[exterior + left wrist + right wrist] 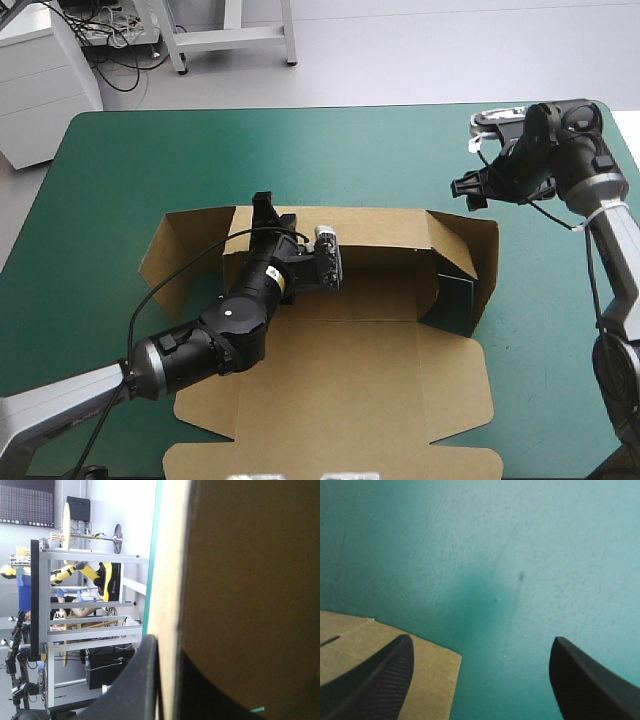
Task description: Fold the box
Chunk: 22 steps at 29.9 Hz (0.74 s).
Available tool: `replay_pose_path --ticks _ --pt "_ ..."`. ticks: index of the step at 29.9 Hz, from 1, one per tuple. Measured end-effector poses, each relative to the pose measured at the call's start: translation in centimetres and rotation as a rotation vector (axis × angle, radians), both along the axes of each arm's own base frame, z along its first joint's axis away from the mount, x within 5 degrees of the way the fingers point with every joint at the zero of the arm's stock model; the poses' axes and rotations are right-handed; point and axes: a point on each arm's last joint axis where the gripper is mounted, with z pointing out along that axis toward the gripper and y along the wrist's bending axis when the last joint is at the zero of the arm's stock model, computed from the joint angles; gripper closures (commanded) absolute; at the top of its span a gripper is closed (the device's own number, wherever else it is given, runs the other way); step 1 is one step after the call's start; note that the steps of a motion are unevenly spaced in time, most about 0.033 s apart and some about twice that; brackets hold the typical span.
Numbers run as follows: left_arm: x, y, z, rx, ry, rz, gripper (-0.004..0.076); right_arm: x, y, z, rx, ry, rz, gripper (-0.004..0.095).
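Brown box (350, 380) wall sits pinched in the left gripper (167, 647) jaws; the right gripper (480, 680) jaws stand wide apart.

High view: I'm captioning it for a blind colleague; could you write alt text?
A brown box lies half folded on a teal-green table, far wall and side flaps raised. The left gripper pinches the far wall; the right gripper hovers beyond the box's right end.
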Motion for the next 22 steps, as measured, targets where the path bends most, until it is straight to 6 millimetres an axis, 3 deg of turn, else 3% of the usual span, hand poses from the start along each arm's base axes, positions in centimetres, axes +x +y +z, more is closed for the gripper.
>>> replay_pose_path --ticks 4,16,22 --pt "0.0 0.0 0.0 0.000 0.000 0.000 0.0756 -1.0 0.1 -1.0 0.013 0.040 0.034 0.0210" --pt "0.0 0.0 0.1 0.008 -0.017 -0.011 0.0756 -5.1 -0.1 -0.4 0.041 -0.018 0.099 0.0211" --pt "0.1 0.0 0.3 0.004 -0.037 -0.014 0.0756 -5.4 -0.1 -0.2 0.037 -0.027 0.110 0.0211"
